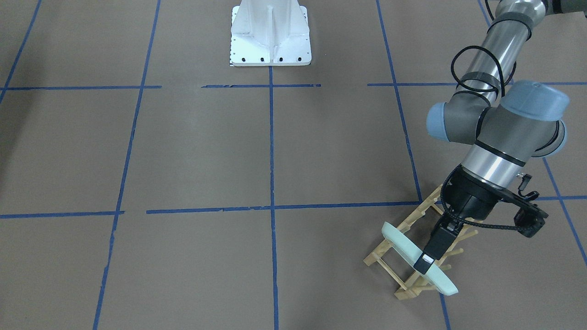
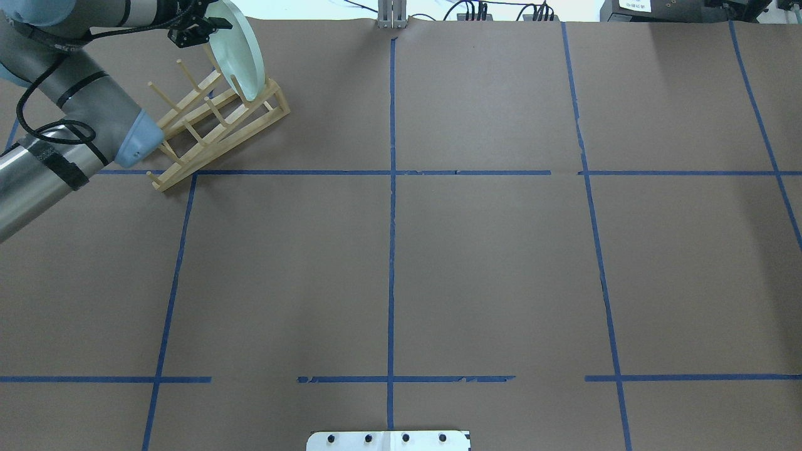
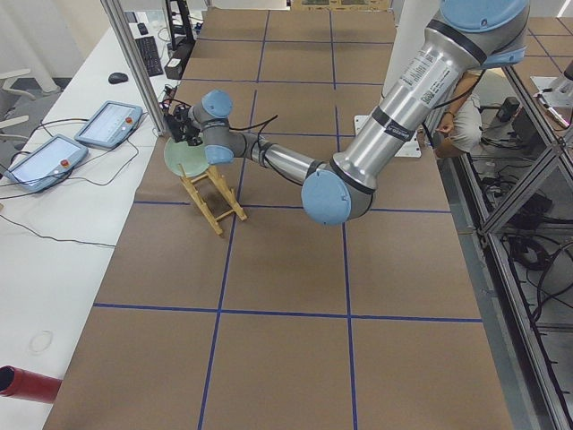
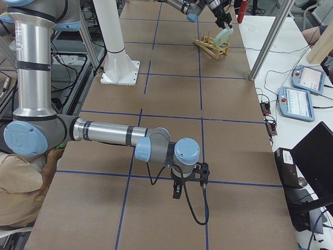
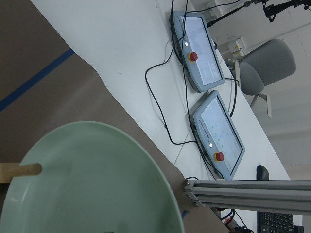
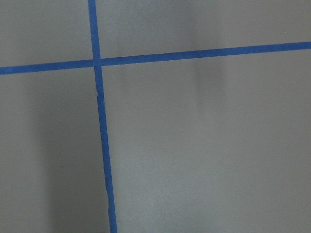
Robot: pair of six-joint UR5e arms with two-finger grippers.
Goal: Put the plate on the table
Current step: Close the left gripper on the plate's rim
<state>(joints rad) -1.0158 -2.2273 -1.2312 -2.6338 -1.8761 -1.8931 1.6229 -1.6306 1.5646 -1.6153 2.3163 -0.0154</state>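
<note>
The left hand [image 1: 429, 262] is seen closing over the upper rim of the plate [image 1: 400, 240], with one finger on each face as far as can be judged. In this way the plate can be drawn upward out of the wooden rack [image 1: 415, 214]. The plate is found directly under this hand, standing on its edge and leaning between the pegs. It is supported there by them, and one peg [image 5: 19, 170] is seen across its face in the wrist view. A straight lift along the pegs is judged necessary before any turning. The plate is round, pale mint-green, plain and glossy, with a shallow raised rim. Toward the robot's right of this hand the table [image 1: 206, 151] is spread out, brown with blue tape lines — there the plate is to be laid flat. The right hand [image 4: 177, 194] is held low over the table, well apart from the plate; whether it is open cannot be told.
</note>
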